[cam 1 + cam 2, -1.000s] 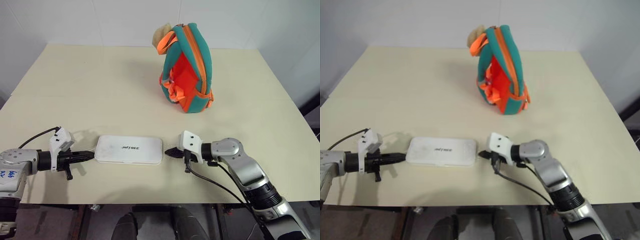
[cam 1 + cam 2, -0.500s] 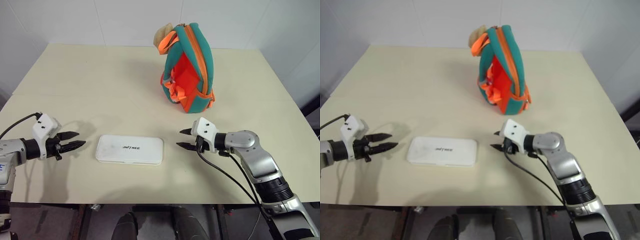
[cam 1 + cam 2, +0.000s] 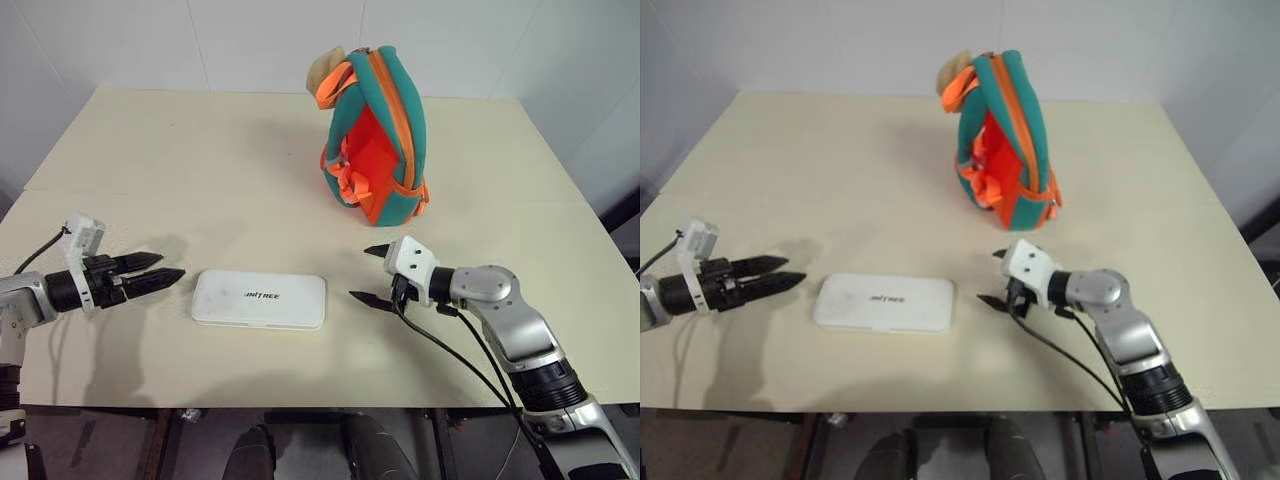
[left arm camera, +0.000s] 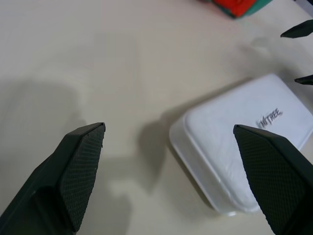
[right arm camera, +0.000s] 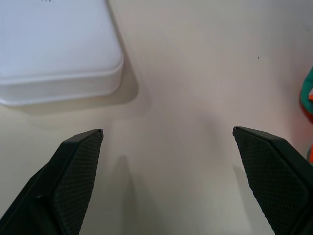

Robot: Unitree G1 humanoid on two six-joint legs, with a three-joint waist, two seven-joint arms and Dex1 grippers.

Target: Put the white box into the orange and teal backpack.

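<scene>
White walls close in behind a pale cream desk point(image 3: 180, 170) that carries two things. Near the front edge lies the box point(image 3: 260, 298), flat on its back with small dark lettering on the lid, its long sides running across the desk. Well back from it, toward the far side, stands the backpack point(image 3: 378, 135), upright, teal with orange trim, its orange lining showing toward the front and a beige plush piece poking out at its upper far corner. Left gripper point(image 3: 168, 271) hangs just off the box's left end, fingers spread and pointing at it, not touching. Right gripper point(image 3: 366, 273) sits just off the box's right end, its fingers also spread wide, one above the other, tips aimed toward the box with bare desk between. Nothing is held by either. From the left wrist view the box's corner point(image 4: 244, 161) lies between that gripper's two black fingers point(image 4: 80, 171).
</scene>
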